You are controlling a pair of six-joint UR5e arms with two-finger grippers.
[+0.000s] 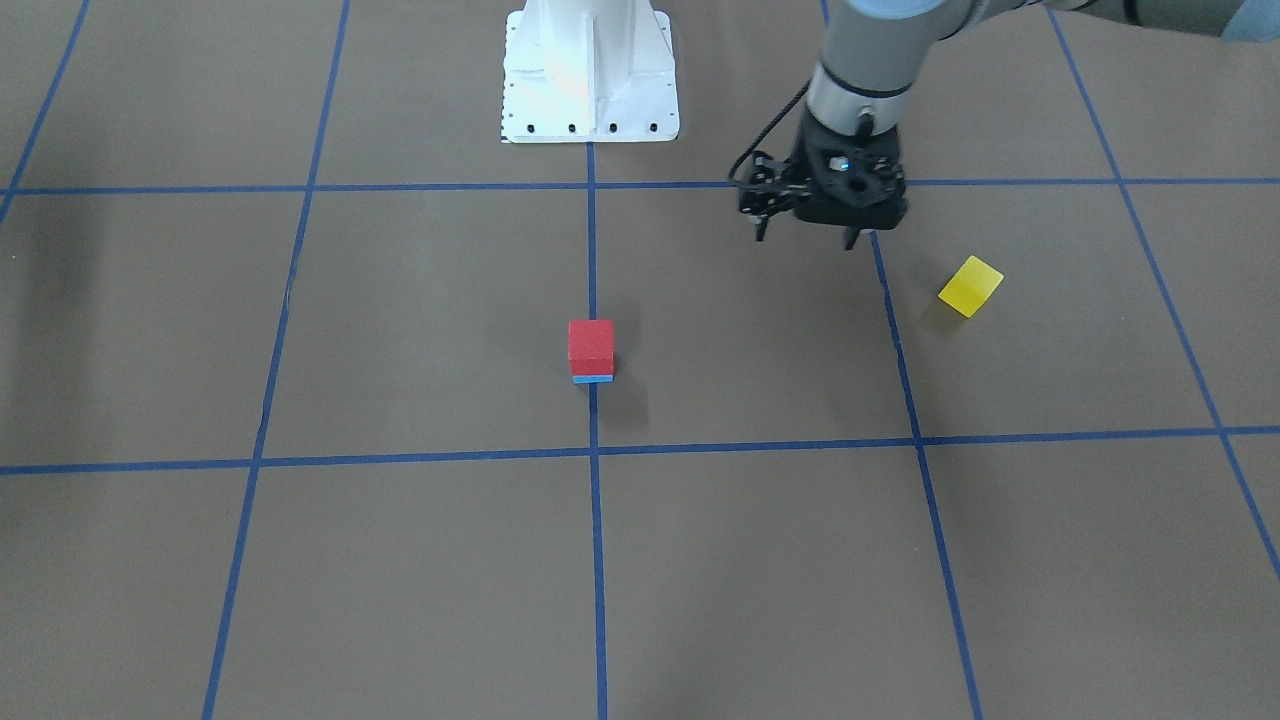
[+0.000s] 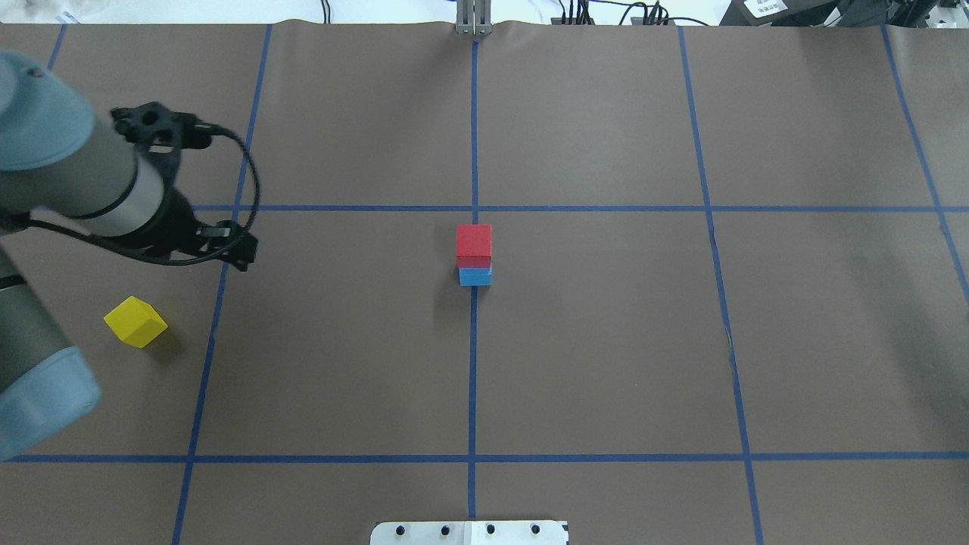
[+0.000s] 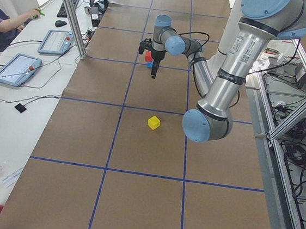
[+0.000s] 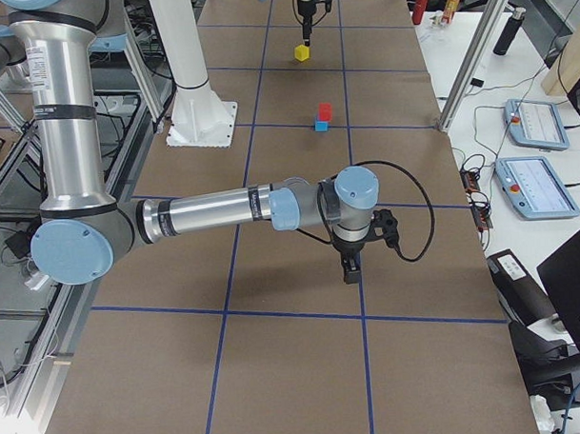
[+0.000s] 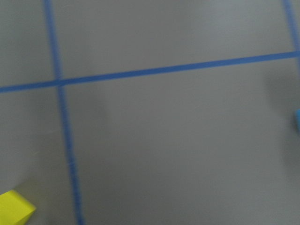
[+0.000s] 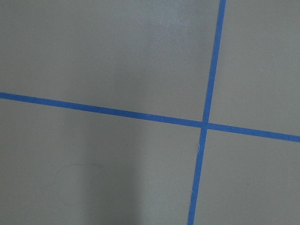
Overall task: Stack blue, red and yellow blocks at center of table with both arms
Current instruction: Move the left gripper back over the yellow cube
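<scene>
Red block point(image 1: 591, 343) sits square on the blue block point(image 1: 592, 379), right on the centre line of the table point(image 1: 400, 560), so two of three are in place. The yellow block point(image 1: 970, 286) lies alone out on the robot's left side, well apart from the stack and turned cornerwise to the blue tape lines point(image 1: 905, 400).

The left gripper point(image 1: 805, 238) hovers above the table near that block but not over it, with its fingers spread and nothing between them. The right gripper point(image 4: 350, 269) hangs over its own far end of the table, and we cannot tell whether it is released or clenched.

The step in hand, as we read it, is the reach for yellow. To do it well, we want the gripper centred over the block first. Then we turn the wrist so the fingers meet two flat faces, not the corners. We come straight down, close on the middle of the block, and lift cleanly. A grasp across the corners would likely twist the block, and a crooked block set on red could push the stack off centre.
</scene>
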